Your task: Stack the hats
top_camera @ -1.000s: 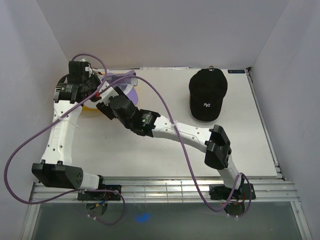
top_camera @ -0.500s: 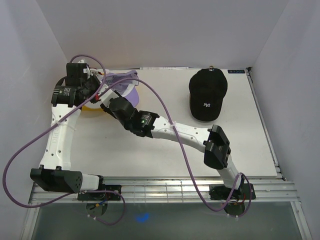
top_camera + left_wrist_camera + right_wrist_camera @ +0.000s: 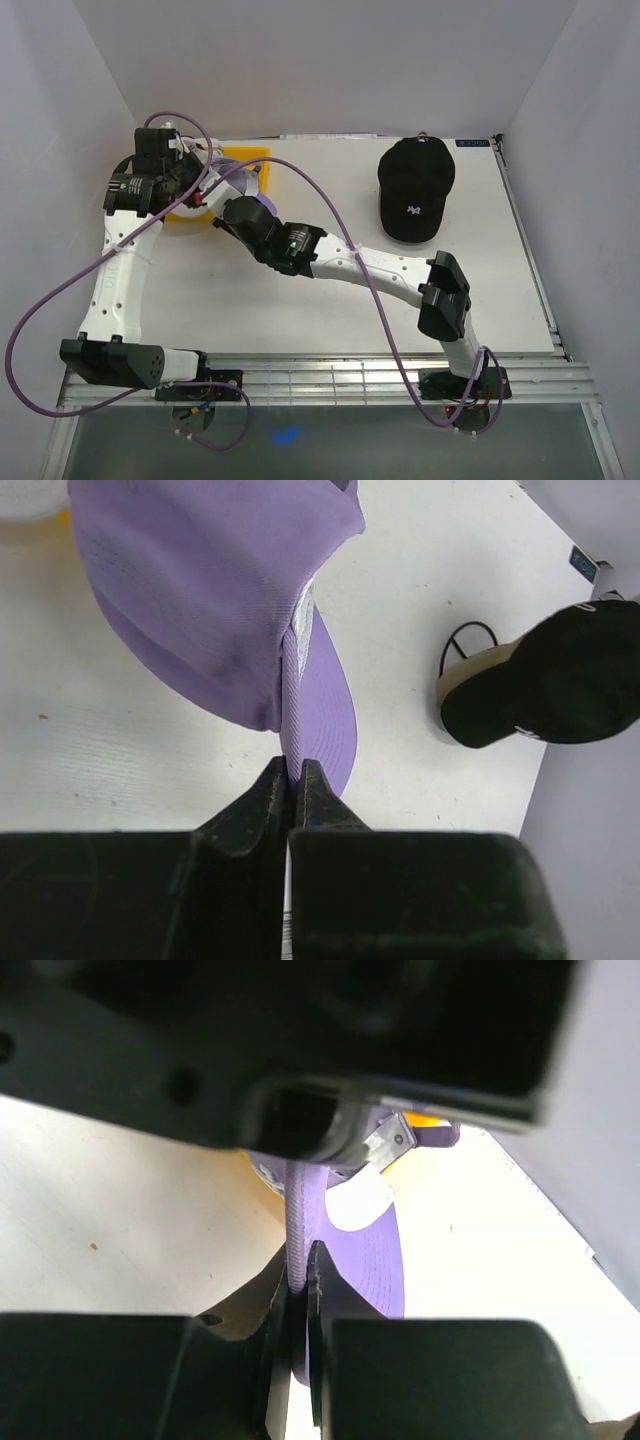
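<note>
Left gripper [image 3: 293, 770] and right gripper [image 3: 300, 1260] both pinch the lavender cap [image 3: 200, 590]; next it probably needs carrying onto the black cap [image 3: 415, 190].

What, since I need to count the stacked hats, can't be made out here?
Left wrist view: the lavender hat runs off the top edge, the black hat off the right edge; the tan beneath it may be lining or another hat.
Top view: the left arm and right arm cover most of the yellow tray; hats on it cannot be counted.
Right wrist view: the blurred left arm hides most of the top of the picture.
</note>
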Robot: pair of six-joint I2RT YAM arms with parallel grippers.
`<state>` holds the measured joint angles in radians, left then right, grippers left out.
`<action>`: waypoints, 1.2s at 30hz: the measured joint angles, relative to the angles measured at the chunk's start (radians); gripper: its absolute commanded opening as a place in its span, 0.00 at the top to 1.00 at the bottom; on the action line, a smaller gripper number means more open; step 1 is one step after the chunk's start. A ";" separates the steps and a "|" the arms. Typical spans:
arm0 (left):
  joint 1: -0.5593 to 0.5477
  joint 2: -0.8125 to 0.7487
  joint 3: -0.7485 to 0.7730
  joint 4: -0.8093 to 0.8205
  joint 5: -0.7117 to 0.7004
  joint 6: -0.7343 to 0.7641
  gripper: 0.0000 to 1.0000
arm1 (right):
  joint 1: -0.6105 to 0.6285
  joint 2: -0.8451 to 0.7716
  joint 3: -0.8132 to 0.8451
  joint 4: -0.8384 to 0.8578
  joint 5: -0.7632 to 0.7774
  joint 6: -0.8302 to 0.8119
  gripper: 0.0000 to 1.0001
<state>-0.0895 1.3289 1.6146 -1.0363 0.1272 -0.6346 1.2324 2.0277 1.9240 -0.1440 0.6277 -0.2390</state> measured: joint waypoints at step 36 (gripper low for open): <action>-0.002 -0.235 0.288 0.192 0.214 -0.178 0.29 | -0.727 -0.581 -0.422 0.063 -0.554 1.044 0.92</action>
<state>-0.0910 1.0939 1.9026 -0.8444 0.3412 -0.8124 0.5056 1.4464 1.5017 -0.0811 0.0738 0.8055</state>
